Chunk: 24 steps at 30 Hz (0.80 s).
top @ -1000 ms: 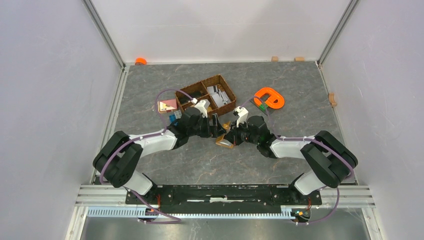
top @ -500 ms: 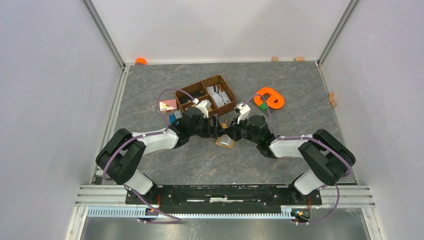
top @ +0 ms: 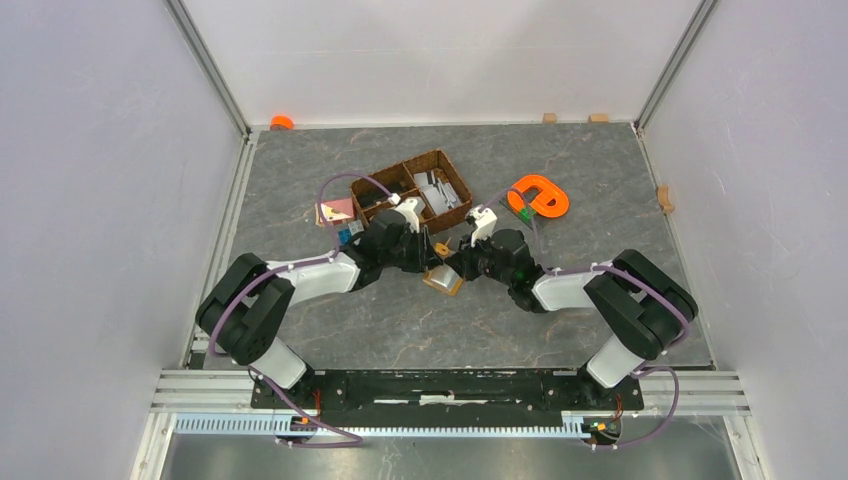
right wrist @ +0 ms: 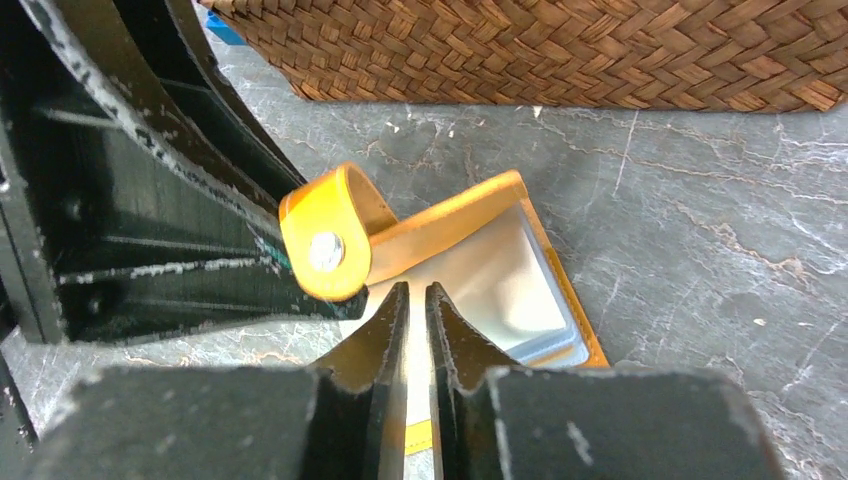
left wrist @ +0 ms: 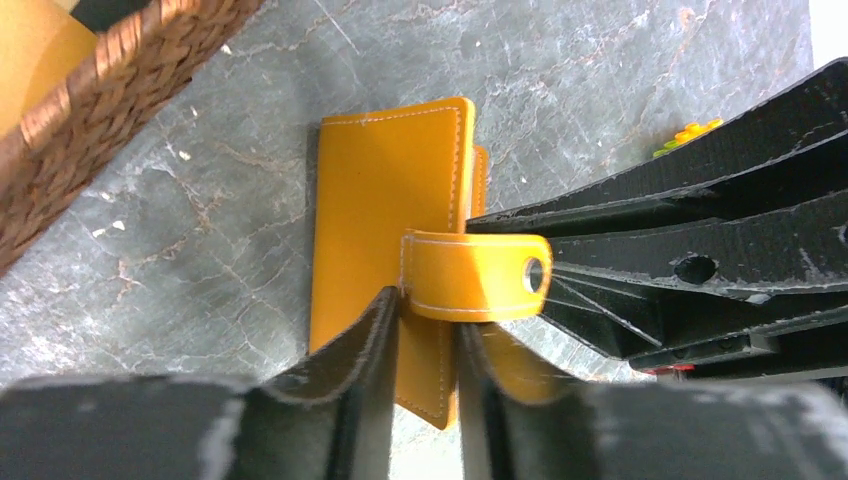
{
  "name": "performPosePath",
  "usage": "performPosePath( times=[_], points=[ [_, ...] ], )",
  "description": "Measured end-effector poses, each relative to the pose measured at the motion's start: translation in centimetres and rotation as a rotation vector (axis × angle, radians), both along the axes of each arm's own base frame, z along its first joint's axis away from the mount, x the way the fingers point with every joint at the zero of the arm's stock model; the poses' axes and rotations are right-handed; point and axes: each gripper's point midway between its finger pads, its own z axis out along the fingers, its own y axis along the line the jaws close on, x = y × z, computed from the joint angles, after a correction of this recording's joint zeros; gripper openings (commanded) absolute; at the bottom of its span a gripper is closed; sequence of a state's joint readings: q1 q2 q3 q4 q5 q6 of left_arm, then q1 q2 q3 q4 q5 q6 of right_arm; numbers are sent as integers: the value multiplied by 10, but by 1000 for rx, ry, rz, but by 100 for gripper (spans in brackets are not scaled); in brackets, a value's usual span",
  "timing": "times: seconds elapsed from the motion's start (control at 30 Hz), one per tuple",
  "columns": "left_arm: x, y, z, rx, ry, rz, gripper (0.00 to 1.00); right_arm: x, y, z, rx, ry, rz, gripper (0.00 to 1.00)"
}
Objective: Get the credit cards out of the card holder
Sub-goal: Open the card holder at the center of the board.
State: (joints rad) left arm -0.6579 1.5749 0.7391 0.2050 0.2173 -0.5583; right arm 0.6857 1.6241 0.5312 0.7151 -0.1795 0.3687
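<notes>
card holder [left wrist: 385, 200]: lies between both arms, equally near, half open
left gripper [left wrist: 428, 315]: jaws astride its raised cover — real clamping I cannot tell
right gripper [right wrist: 416, 290]: jaws nearly together, tips at its pale inside panel

Leather-look card holder [left wrist: 385, 210]: smooth, matt mustard cover with pale stitching along the edges. Its closure tab [left wrist: 470, 275] is the same material, with a shiny metal snap [right wrist: 326, 250]; the inside panel [right wrist: 505, 285] is pale and glossy. Woven wicker basket [right wrist: 560, 50], top of frame: brown, rough. Stone-look bench [left wrist: 600, 80]: grey, veined, matt. Plastic left gripper [left wrist: 428, 320] and right gripper [right wrist: 416, 292]: black, matt, scuffed pale at the edges.
</notes>
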Motion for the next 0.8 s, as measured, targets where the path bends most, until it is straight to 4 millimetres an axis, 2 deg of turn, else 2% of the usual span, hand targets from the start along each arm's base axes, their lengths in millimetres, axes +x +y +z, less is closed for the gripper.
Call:
performPosePath(
  times=[0.13, 0.17, 0.3, 0.4, 0.5, 0.57, 0.63, 0.8],
  points=[
    [6, 1, 4, -8, -7, 10, 13, 3, -6, -4, -46, 18, -25, 16],
    [7, 2, 4, -9, -8, 14, 12, 5, -7, -5, -65, 23, -34, 20],
    [14, 7, 5, -10, -10, 34, 8, 11, -16, 1, -109, 28, -85, 51],
    [17, 11, 4, -7, -7, 48, 8, 9, -25, 11, -111, 16, -119, 58],
    [20, 15, 3, 2, 0, 63, 11, 10, -32, 14, -125, 18, -156, 64],
    [22, 17, 2, 8, 7, 70, 14, 10, -37, 9, -141, 37, -177, 68],
    [24, 18, 1, 16, 15, 76, 20, 8, -44, -1, -165, 72, -197, 73],
    [23, 23, -17, 67, 69, 90, 40, 5, -54, -29, -232, 168, -228, 74]
  ],
)
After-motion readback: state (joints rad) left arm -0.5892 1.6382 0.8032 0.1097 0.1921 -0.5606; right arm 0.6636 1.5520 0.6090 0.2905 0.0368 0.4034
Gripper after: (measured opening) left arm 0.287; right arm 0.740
